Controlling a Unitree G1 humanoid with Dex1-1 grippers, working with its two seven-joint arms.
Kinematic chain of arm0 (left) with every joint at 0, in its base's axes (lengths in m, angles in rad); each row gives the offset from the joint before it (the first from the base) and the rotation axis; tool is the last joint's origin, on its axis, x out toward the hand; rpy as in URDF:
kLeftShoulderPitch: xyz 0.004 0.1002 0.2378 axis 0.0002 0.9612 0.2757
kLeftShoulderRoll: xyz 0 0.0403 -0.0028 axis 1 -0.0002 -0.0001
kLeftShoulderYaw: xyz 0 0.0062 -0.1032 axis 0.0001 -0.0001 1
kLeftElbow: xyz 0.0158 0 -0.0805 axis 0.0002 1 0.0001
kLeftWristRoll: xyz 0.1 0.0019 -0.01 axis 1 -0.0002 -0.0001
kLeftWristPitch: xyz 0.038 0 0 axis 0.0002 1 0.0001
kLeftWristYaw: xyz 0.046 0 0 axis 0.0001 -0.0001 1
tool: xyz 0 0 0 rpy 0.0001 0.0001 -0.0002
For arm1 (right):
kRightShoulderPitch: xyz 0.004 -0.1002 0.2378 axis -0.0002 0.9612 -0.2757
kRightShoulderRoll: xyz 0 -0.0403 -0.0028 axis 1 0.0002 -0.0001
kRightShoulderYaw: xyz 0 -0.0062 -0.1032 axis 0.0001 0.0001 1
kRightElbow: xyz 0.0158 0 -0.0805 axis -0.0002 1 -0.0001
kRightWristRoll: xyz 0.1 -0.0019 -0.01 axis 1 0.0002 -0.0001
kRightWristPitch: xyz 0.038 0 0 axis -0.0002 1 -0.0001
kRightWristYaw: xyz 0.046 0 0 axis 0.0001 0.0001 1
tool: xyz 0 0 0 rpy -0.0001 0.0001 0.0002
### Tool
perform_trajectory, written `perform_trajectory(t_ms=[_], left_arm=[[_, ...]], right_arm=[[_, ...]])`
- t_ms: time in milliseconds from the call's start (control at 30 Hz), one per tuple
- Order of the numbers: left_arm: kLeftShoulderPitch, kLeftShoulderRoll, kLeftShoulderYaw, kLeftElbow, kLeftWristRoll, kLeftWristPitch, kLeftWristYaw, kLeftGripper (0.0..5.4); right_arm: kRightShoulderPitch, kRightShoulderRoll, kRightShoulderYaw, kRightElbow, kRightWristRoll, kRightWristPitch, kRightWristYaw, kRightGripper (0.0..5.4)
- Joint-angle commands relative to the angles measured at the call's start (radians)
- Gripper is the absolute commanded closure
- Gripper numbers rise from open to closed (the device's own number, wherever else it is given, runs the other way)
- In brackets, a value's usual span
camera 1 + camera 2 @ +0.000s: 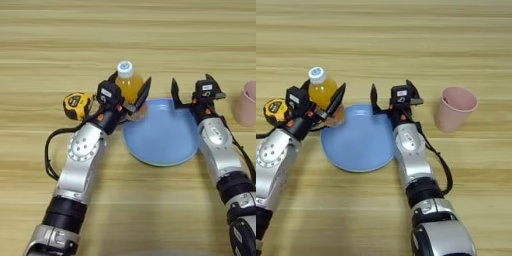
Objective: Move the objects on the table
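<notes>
The small orange-juice bottle [128,81] with a white cap leans slightly at the far left rim of the round blue plate [162,137]. My left gripper [130,92] is shut on the bottle, one black finger on each side of it. The yellow-black tape measure [77,105] lies on the table [150,30] just left of that gripper. My right gripper [192,90] is open and empty over the plate's far right rim. The pink cup [455,109] stands upright to the right of it, apart from the fingers.
The blue plate has nothing lying in its middle. A black cable [48,155] loops beside my left forearm, and another runs along my right forearm [441,165]. Bare wood stretches across the far side of the table.
</notes>
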Motion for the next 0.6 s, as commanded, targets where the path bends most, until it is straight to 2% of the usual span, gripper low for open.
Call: perform_trajectory(t_ms=[33,300,600], left_arm=[[-0.018,-0.017,-0.021,0.04,0.012,-0.026,-0.025,1.93],[-0.015,-0.027,-0.033,0.074,0.017,-0.041,-0.048,1.93],[0.003,-0.045,-0.077,0.104,0.029,-0.048,-0.07,1.93]], right_arm=[[-0.027,0.001,-0.005,0.006,-0.001,0.0,-0.01,0.0],[-0.031,0.007,-0.001,0.008,-0.005,0.001,-0.023,0.0],[-0.035,0.012,0.001,0.011,-0.009,0.002,-0.033,0.0]])
